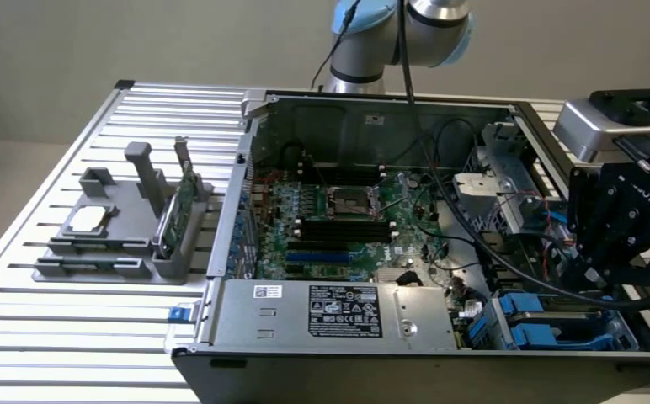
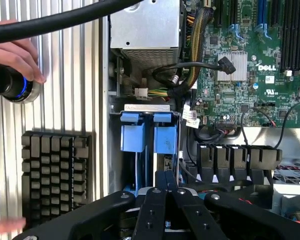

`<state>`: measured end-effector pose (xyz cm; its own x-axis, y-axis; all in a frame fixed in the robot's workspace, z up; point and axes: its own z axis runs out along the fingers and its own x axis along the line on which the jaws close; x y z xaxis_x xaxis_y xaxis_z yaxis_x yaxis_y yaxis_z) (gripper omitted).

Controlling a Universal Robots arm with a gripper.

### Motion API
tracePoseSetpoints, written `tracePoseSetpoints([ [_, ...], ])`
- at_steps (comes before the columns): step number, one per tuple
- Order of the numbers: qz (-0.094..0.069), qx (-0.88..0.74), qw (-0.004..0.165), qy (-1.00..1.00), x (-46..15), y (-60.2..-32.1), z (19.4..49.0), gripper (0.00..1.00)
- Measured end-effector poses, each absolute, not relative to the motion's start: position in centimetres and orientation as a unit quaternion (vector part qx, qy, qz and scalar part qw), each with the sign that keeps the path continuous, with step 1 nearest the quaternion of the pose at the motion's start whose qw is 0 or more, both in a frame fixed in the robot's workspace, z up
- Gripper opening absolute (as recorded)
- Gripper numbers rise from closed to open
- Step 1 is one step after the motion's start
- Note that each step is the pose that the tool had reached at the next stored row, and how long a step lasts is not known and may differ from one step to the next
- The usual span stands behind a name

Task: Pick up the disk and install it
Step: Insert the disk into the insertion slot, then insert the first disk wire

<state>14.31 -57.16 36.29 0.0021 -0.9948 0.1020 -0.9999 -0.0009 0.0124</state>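
Observation:
The disk shows as bright blue carrier fronts point(image 2: 139, 137) standing side by side in the drive bay at the corner of the open computer case point(image 1: 224, 227). In the exterior view the disk point(image 1: 539, 330) lies low at the right end of the case. My black gripper point(image 2: 165, 176) hangs directly over this bay with its fingers pressed together and nothing between them. In the exterior view the gripper point(image 1: 597, 278) is just above the blue carriers. Whether it touches them I cannot tell.
A motherboard point(image 1: 348, 219) and a grey power supply point(image 1: 325, 311) fill the case, with cables beside the bay. A grey fixture point(image 1: 112, 244) on the slatted table holds a silver chip and a green card point(image 1: 184, 210). A person's hand point(image 2: 14, 55) rests on a blue-lit knob beside a black keyboard.

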Motion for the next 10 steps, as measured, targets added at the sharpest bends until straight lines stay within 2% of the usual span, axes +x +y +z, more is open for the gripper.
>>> tracePoseSetpoints([
  [10,0.032,0.707,0.041,-0.706,14.31,-57.16,36.29,0.11],
])
